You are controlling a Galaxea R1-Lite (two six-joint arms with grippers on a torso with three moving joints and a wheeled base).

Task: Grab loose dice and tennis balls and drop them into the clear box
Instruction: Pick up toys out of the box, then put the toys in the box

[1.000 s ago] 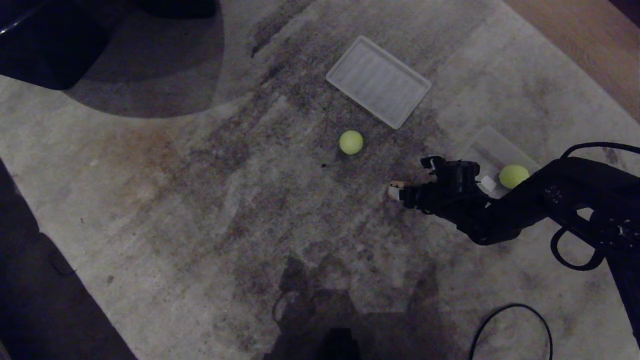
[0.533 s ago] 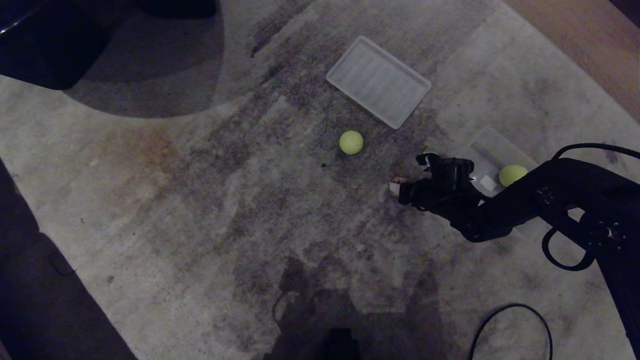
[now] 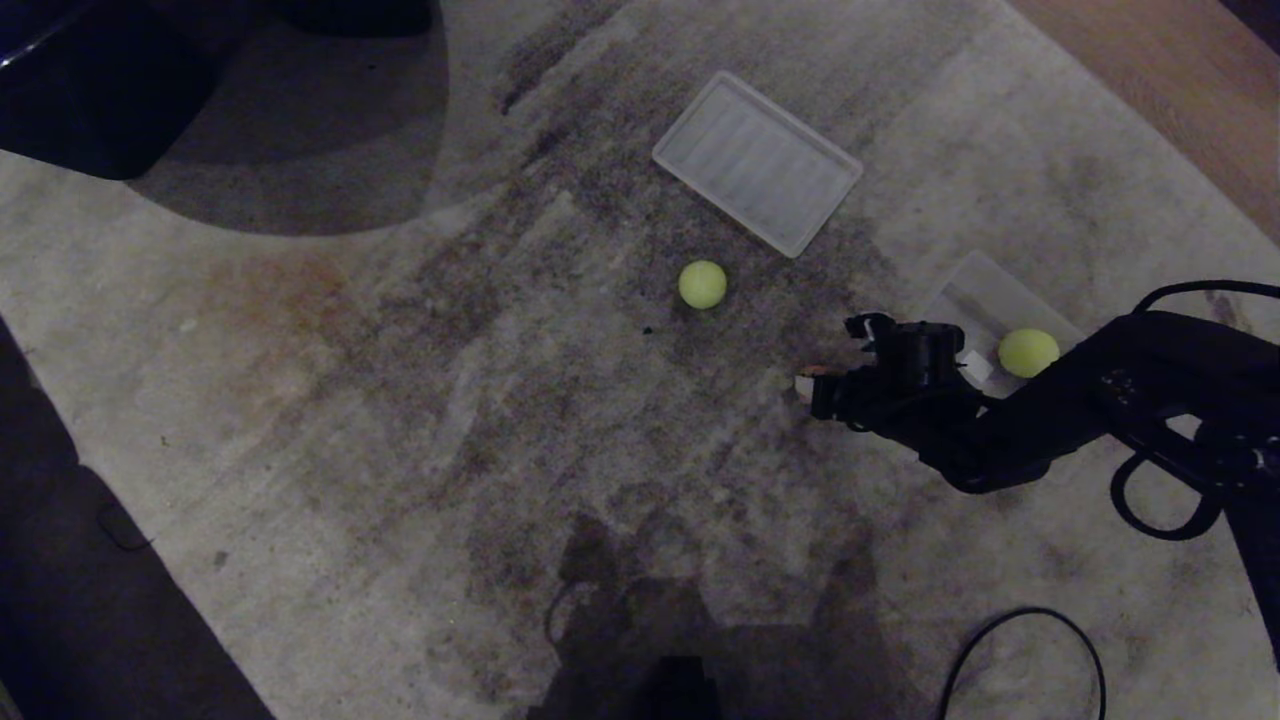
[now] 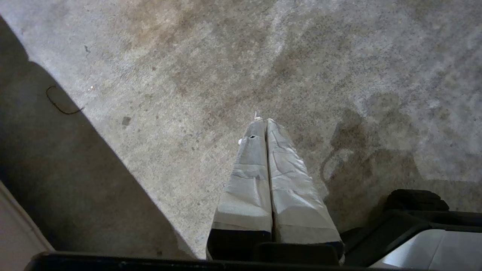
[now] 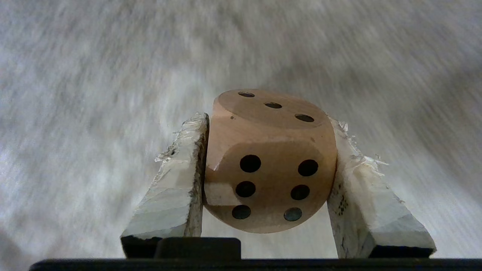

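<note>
The right gripper (image 5: 269, 165) is pinching the beige-pink die (image 5: 270, 160) between its two padded jaws, one pad pressing each side face, with the six-pip face turned toward the wrist camera and the three-pip face on top. In the head view the right gripper (image 3: 812, 385) is reaching low over the carpet (image 3: 400, 400), just beside the clear box (image 3: 985, 300), where one tennis ball (image 3: 1027, 352) is already lying; the second tennis ball (image 3: 702, 284) is sitting loose on the carpet, near the ribbed lid (image 3: 757, 162). The left gripper (image 4: 265, 124) is hanging parked over bare carpet, its jaws pressed together on nothing. To do this step well, the arm should probably be lifting the die clear of the pile before swinging toward the box, since the pads are gripping flat faces near rounded edges and a drag could be twisting it loose. Releasing low over the box's open middle, away from the ball, should be keeping the die from bouncing out.
</note>
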